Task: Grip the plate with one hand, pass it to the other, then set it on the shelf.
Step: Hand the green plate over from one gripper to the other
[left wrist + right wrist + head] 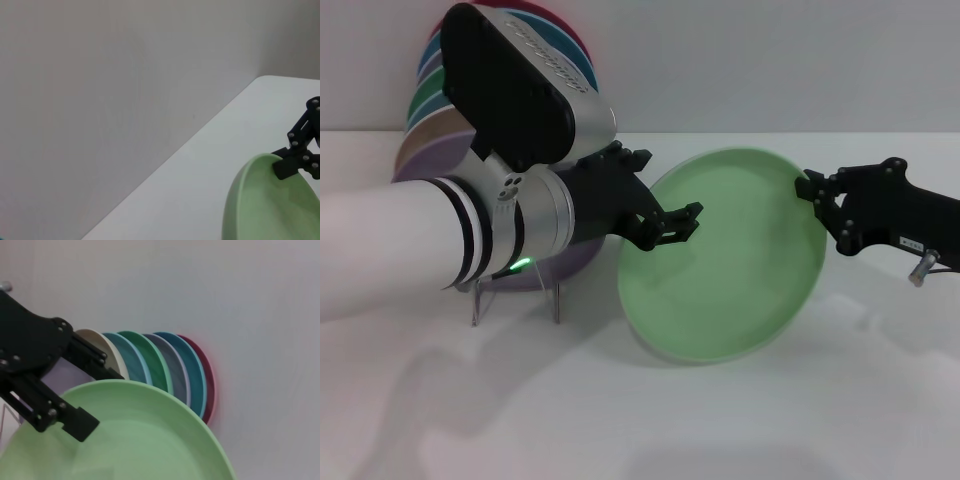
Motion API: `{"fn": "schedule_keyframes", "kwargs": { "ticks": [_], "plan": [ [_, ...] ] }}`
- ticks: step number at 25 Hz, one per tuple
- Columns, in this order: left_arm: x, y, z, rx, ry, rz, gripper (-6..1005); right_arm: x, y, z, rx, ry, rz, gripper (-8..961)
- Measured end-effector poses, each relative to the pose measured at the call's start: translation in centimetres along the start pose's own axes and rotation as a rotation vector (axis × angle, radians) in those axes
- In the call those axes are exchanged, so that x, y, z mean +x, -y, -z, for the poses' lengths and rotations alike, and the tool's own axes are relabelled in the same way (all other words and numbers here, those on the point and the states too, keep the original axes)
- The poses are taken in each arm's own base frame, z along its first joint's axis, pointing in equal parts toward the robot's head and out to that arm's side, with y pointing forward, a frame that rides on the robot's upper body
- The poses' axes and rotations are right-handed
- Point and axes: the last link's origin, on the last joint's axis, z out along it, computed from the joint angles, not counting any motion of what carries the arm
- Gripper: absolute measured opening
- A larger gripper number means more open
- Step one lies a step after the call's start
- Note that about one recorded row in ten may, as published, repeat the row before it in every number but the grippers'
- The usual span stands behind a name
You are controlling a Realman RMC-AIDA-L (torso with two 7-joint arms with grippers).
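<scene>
Head view: the plate [730, 270] is held up off the white table [740, 420], tilted so its hollow face looks toward the camera, between both arms. It sits mid-frame, just right of the shelf [515, 290], w/ its lower rim hanging near the tabletop but not resting on it as far as I can tell.

Left gripper [665, 225] comes in from the left, big white-and-silver forearm filling that side. Its black fingers are at the plate's upper-left rim, one finger lying across the inner face. They look open around the rim, though any contact behind the plate is hidden.

Right gripper [817, 192] reaches in from the right edge and is clamped on the plate's upper-right rim, fingers pressed together on either side of the edge. Left wrist view confirms it: right gripper [290, 162] nipping the plate [260, 205] at the rim, table behind.

Right wrist view shows the left gripper [65, 417] w/ a finger flat on the plate [145, 440], inner side.

The shelf is mostly covered by the left arm; only its clear legs show on the table below the wrist. A lilac plate [565, 262] peeks out behind the wrist (looks seated on the shelf, can't confirm). Behind, against the wall, a row of coloured plates [165, 365] stands on edge: cream, teal, green, grey-lilac, blue, dark red.
</scene>
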Motion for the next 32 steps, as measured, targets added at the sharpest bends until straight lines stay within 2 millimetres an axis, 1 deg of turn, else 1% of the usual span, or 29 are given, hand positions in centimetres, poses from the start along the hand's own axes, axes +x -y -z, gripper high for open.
{"fn": "schedule_keyframes", "kwargs": {
  "ticks": [10, 16, 22, 23, 30, 32],
  "plan": [
    [-0.08, 0.28, 0.0, 0.013, -0.005, -0.009, 730, -0.08, -0.17, -0.14, -0.009, 0.005, -0.006, 17],
    [-0.21, 0.03, -0.08, -0.007, 0.018, -0.047, 697, -0.27, -0.26, -0.18, -0.019, 0.012, -0.004, 17],
    [-0.09, -0.02, -0.04, 0.001, 0.003, -0.067, 496, -0.46, -0.43, -0.05, -0.03, 0.029, -0.009, 18],
    [-0.04, 0.05, -0.03, 0.008, -0.005, -0.07, 255, -0.42, -0.49, 0.06, -0.031, 0.032, -0.01, 18],
    [0.34, -0.28, -0.1, 0.025, -0.049, -0.093, 100, 0.09, -0.66, 0.34, -0.02, 0.055, -0.009, 17],
    [0.38, -0.35, -0.1, 0.029, -0.058, -0.106, 98, 0.16, -0.76, 0.43, -0.016, 0.069, -0.012, 17]
  ]
}}
